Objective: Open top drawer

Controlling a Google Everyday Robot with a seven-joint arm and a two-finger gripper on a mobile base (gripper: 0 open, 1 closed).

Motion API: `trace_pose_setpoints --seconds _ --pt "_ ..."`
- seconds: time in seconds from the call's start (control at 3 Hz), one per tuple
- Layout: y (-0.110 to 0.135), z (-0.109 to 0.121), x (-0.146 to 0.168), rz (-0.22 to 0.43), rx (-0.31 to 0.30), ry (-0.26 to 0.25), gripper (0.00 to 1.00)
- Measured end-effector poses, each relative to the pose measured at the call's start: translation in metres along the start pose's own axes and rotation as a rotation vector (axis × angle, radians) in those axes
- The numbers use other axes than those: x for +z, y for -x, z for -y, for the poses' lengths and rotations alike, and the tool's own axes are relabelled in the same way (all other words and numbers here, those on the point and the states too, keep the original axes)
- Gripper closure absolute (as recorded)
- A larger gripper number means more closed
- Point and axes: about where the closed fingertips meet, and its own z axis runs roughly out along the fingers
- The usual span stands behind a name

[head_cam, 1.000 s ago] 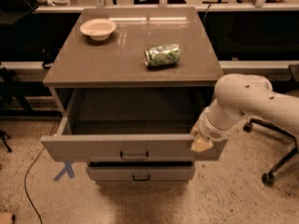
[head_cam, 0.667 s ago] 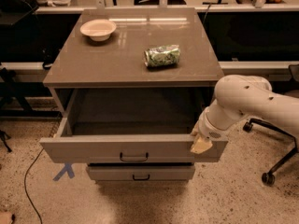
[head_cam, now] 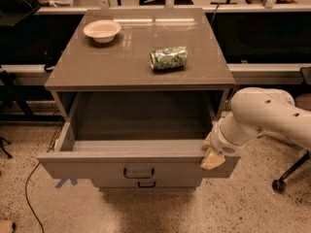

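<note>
Top drawer [head_cam: 97,166], pulled out of the cabinet [head_cam: 121,69] toward the camera. Its flat grey-taupe front panel is facing the viewer, with the long axis running left to right across the picture. The deep box is opening upward, showing a bare matte interior. The small black bar handle [head_cam: 139,173] is sitting at the centre of the panel, lying level along that same axis.

I am keeping my gripper [head_cam: 213,155] at the right end of the front panel, touching its upper corner. Its beige tip is showing against the grey, and I cannot tell whether it is open or closed. My arm [head_cam: 265,113], a smooth white rounded shell dotted with small holes, is reaching in from the right.

Compared with 0.7 s ago, the front panel and its handle are sitting lower in the picture, so the drawer is standing further out. My gripper has travelled with that corner. The bowl [head_cam: 102,30] and the can [head_cam: 168,58] are lying where they were.

The cabinet top is smooth and faintly glossy. The bowl is shallow, round and cream. The can, green and crumpled, is lying on its side. Below, a narrower lower drawer [head_cam: 116,182] is showing a similar black handle. The floor [head_cam: 243,212] is speckled.
</note>
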Motion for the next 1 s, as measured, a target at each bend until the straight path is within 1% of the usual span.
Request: trace_pose_setpoints --seconds 1.0 --pt "0.0004 -0.0018 0.0014 -0.002 -0.003 0.004 0.06"
